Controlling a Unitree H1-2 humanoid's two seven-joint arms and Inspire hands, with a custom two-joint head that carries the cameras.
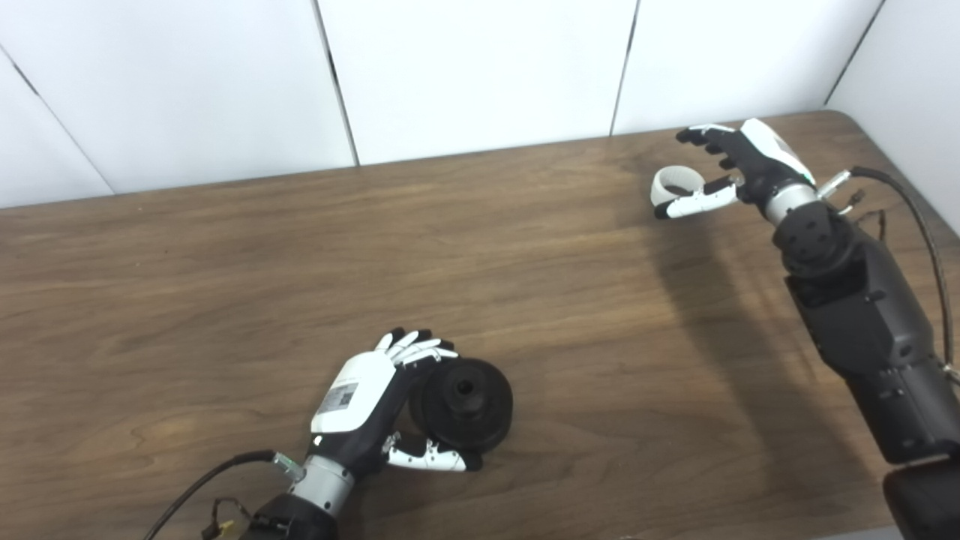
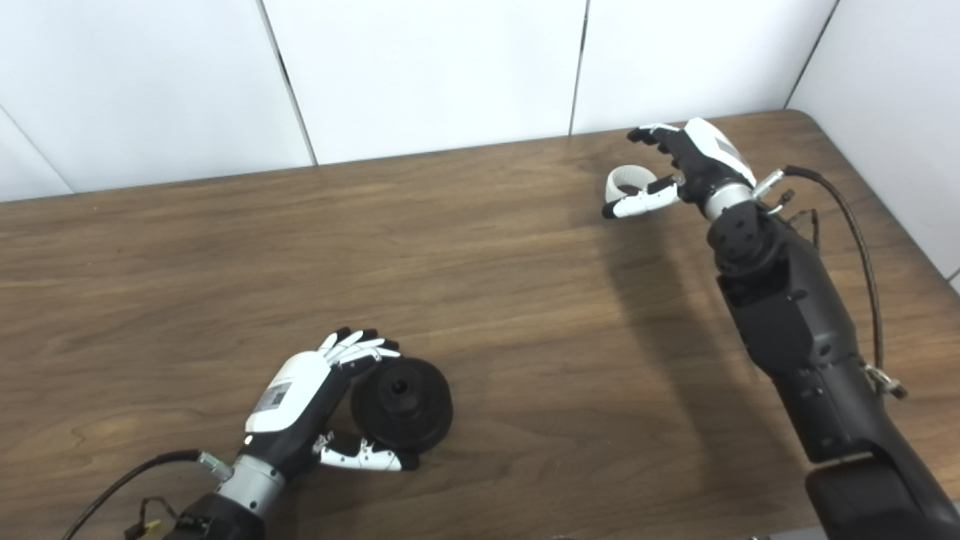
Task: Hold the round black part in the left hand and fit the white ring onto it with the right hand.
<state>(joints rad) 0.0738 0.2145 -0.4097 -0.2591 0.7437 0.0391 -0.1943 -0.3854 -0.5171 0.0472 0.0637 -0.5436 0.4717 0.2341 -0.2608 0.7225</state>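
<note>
White wall panels with dark seams stand behind a brown wood-grain table that fills both views. Near the front edge, the left hand is curled around the round black part: its fingers hook over the part's top rim and its thumb runs beneath the lower rim, so the part is cupped between them. Whether the part is lifted or resting on the table cannot be told. It is a thick matte-black disc, like a pulley, with a raised central hub and a small hole in the middle, its face tilted up toward the cameras.

Far off at the table's back right, well apart from the black part, the right hand is spread wide, fingers reaching forward and thumb stretched out below them. The white ring lies in the gap between fingers and thumb, just behind the thumb; it is a smooth, plain white band, seen slightly from above so its opening shows. The hand is not closed on it, and contact with the thumb cannot be judged.

The right eye view shows more of the right arm and its trailing cable, along with the side wall; the left eye view crops the arm at the frame's edge but shows the black part's hub a little more clearly.
</note>
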